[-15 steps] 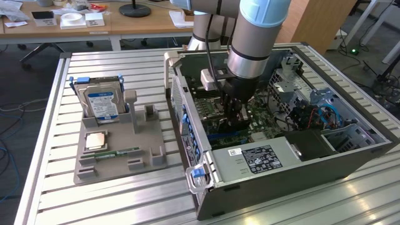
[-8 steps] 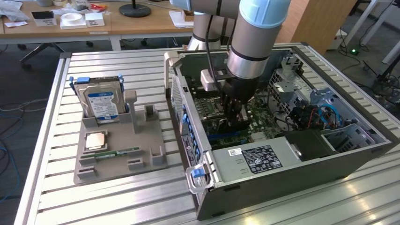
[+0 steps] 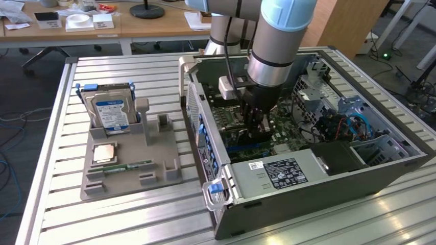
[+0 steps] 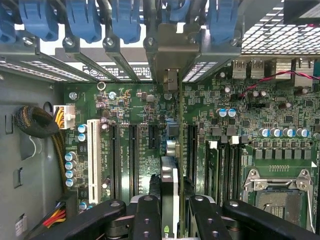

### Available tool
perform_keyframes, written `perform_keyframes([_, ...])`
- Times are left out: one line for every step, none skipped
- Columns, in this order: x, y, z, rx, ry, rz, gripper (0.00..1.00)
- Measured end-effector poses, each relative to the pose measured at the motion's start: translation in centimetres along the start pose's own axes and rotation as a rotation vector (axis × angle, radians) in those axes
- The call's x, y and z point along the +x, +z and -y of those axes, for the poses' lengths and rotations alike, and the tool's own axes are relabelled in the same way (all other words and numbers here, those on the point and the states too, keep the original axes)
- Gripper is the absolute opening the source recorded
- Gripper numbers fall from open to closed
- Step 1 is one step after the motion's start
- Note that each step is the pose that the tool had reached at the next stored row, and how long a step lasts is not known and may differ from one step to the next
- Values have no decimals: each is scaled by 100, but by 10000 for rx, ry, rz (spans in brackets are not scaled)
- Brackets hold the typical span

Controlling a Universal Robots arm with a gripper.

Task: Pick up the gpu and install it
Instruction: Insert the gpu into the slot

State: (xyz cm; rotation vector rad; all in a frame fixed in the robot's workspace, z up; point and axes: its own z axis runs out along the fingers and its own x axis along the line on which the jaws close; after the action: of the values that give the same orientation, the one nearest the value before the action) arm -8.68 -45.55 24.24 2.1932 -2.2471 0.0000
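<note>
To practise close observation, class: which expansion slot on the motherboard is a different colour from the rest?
The white slot, the one nearest the braided cable bundle; the other slots beside it are all black.

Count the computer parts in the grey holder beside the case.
3. The hard drive stands upright at the grey holder's far end; the square processor lies flat before it; the green RAM stick lies nearest the camera. More may hide behind the drive.

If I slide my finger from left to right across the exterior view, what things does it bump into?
hard drive → case wall → gripper holding the gpu → blue cables
</note>
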Motion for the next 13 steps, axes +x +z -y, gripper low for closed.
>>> perform_keyframes([0, 0, 0, 0, 0, 0, 27])
perform_keyframes([0, 0, 0, 0, 1, 0, 27])
perform_keyframes([0, -5, 0, 2, 5, 2, 27])
perform_keyframes([-1, -12, 0, 5, 11, 10, 27])
perform_keyframes([-2, -21, 1, 8, 19, 13, 27])
perform_keyframes([-1, -34, 1, 4, 24, 4, 27])
perform_keyframes([0, -44, 2, 1, 30, 0, 27])
perform_keyframes([0, -44, 2, 1, 37, 3, 27])
perform_keyframes([1, -44, 3, 1, 50, 3, 27])
perform_keyframes([4, -45, 3, 0, 76, 2, 27])
perform_keyframes([6, -45, 3, 1, 112, 1, 27])
perform_keyframes([9, -45, 3, 0, 152, 0, 27])
perform_keyframes([11, -45, 3, 0, 196, 0, 27])
